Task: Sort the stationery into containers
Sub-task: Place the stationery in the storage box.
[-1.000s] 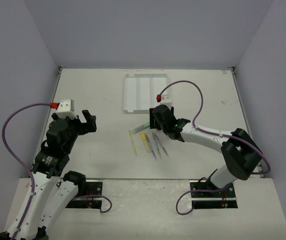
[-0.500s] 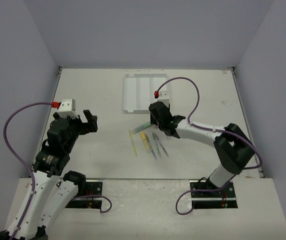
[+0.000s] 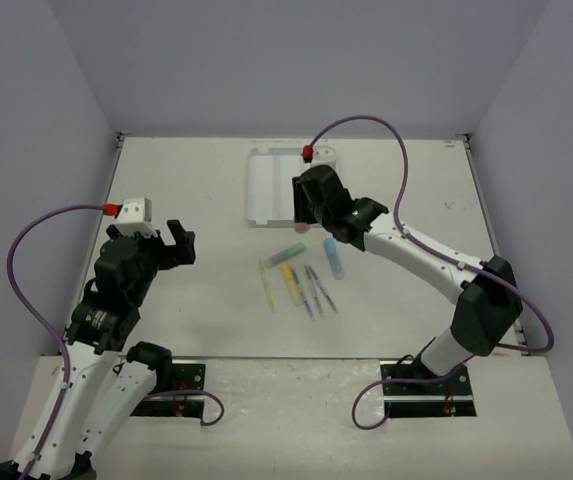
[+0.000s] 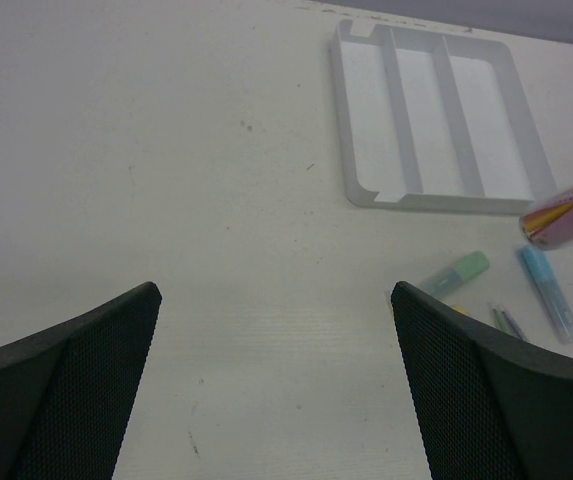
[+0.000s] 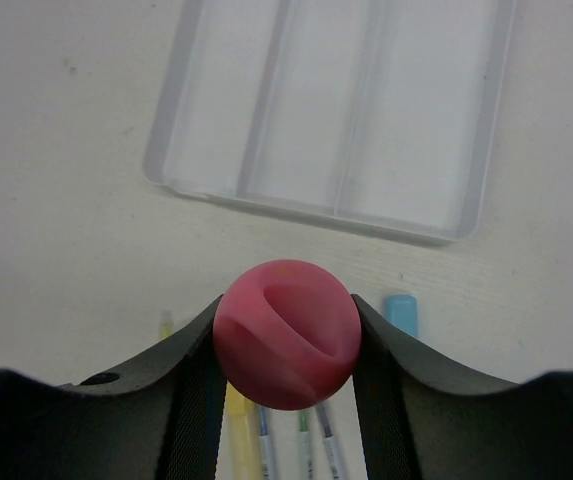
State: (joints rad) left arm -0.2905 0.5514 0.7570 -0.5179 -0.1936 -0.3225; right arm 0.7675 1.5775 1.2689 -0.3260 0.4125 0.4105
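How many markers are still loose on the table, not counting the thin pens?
3. The mint green marker lies near the tray, the light blue marker to its right, the yellow marker among the thin pens. The right arm could hide another.

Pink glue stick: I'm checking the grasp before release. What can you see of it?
The glue stick is a stubby tube of smooth pink plastic, seen end-on from the right wrist: a round end with a curved ridge. The right gripper clamps its sides. The left wrist view shows a multicoloured label on its body. It is short of the tray's near rim, in no compartment.
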